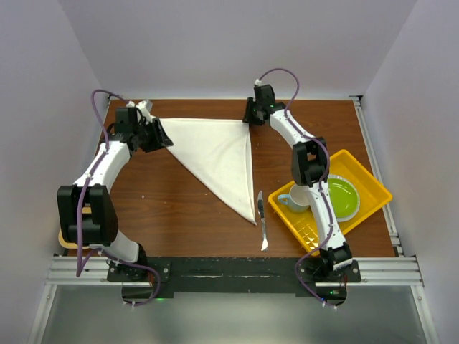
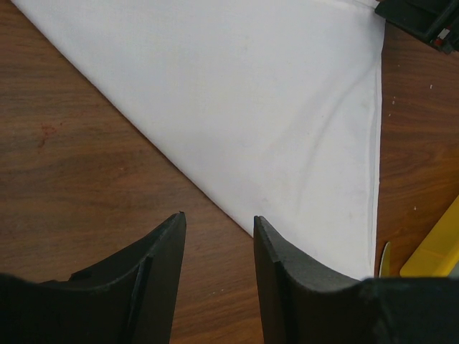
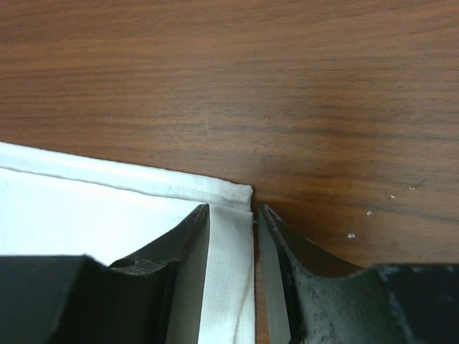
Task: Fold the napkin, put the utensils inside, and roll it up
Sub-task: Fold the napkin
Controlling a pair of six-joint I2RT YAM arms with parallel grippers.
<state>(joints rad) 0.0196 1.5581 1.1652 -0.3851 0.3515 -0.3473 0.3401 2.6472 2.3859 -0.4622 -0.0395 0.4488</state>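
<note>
On your brown wooden table [image 1: 179,215], the white cloth napkin [image 1: 215,150] lies folded into a triangle (one tip points toward the near edge). The yellow plastic tray [image 1: 373,188] sits at the right. The slim silver knife [image 1: 262,218] lies just right of the napkin's near tip. Your left gripper [image 2: 219,222] hangs with its jaws apart over the napkin's left edge. Your right gripper [image 3: 233,211] straddles the far right corner; you cannot tell whether it pinches.

White links [image 1: 107,161], black joints [image 1: 308,163], purple cables [image 1: 278,69]; black left claw [image 2: 217,222], right claw [image 3: 231,209].
</note>
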